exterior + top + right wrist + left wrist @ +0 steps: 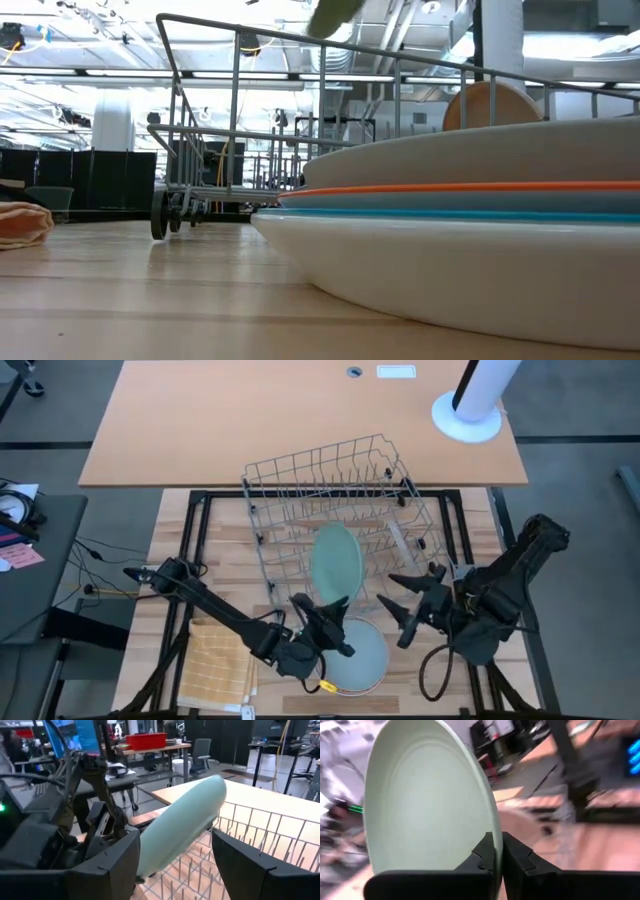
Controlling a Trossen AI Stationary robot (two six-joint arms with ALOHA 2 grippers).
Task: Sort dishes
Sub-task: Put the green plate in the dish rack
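Because the pale green plate [335, 563] is stiff, smooth and breakable, I judge a firm pinch at the rim suits it best, and the left gripper [496, 857] is clamped there, holding it on edge above the wire rack [330, 490]. The left arm reaches diagonally across the desk [190, 530] beside the stack of plates [365, 655]. Just right, the right gripper [420, 600] waits, fingers spread.

Looking past two dark fingers [250, 865] of the right pincer [175, 865], spread wide apart. Seeing a pale green plate [182, 822] tilting on edge between them, above the wire rack [265, 837]. Showing the other arm [85, 805] beside the plate, a wooden counter [260, 795] beyond the rack, a red bin [146, 741] far behind.
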